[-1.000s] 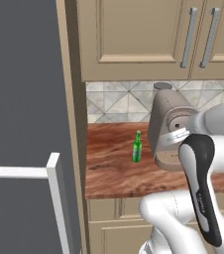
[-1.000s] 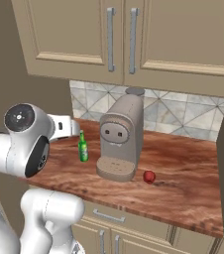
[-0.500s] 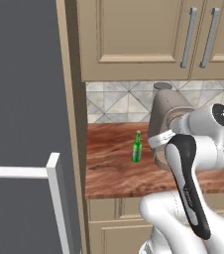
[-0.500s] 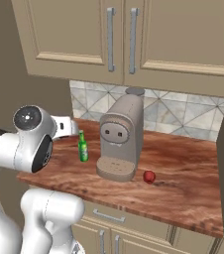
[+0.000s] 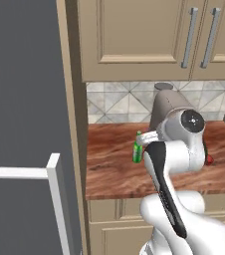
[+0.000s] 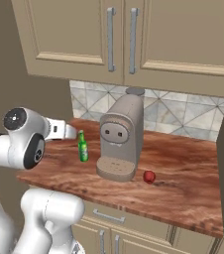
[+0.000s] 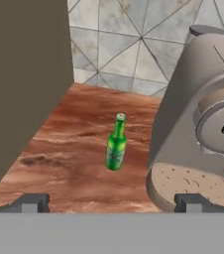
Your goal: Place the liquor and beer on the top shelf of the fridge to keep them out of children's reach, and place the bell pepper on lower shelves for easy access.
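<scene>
Beer point(image 7: 116, 144), the slim green bottle, is standing upright on the reddish wood-grain counter point(image 7: 79, 149), just beside the grey coffee machine point(image 7: 203, 119) and apart from it. A pale label is being shown on the bottle, but no writing on it can be read; a small dark mark on the machine's round front is too small to be made out.

Compared with the picture from 1 second ago, the arm's elbow joint is being seen farther to the left, and more of the coffee machine is being covered by it in the left base view. The bottle, the machine and the bell pepper are unchanged in place.

In the hand view, the gripper point(image 7: 111, 202) is being held wide apart with nothing between its 2 fingertips point(image 7: 30, 202), and the bottle is lying ahead of it, well apart. In the right base view, the bell pepper point(image 6: 149, 176) is being shown in full on the counter, just beside the machine's base on the far side from the beer; in the left base view it is largely hidden behind the arm. The fridge point(image 5: 20, 109), a tall grey slab with a white bar handle point(image 5: 22, 173), is being shown in the left base view, left of the counter.
</scene>
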You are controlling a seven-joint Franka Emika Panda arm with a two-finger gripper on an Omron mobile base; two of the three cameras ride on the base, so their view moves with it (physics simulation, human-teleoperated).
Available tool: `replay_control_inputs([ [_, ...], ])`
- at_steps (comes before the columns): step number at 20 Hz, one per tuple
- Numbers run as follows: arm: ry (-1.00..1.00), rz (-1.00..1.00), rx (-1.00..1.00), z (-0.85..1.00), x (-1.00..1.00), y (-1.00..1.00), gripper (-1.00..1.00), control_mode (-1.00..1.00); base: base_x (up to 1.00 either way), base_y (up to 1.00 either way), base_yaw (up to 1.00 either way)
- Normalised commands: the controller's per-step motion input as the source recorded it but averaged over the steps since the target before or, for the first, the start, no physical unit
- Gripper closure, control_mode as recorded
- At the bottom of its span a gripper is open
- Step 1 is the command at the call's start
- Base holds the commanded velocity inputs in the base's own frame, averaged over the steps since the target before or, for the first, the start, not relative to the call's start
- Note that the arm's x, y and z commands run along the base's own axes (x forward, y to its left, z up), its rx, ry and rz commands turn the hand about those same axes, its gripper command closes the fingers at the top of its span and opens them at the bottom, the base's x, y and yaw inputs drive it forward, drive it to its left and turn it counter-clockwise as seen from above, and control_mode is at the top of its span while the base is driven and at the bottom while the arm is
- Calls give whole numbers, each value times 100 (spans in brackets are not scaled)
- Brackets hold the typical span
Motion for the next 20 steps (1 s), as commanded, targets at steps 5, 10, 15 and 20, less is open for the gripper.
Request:
replay_control_inputs([
  [5, -3, -37, 0, -8, 23, 20, -100, -100, 0, 0, 0],
  [10, 0, -6, 6, 0, 42, -6, -100, -100, 0, 0, 0],
  [15, 0, 0, 6, -4, 51, -6, -100, -100, 0, 0, 0],
  [20, 3, 0, 2, -22, 46, 0, -100, -100, 0, 0, 0],
])
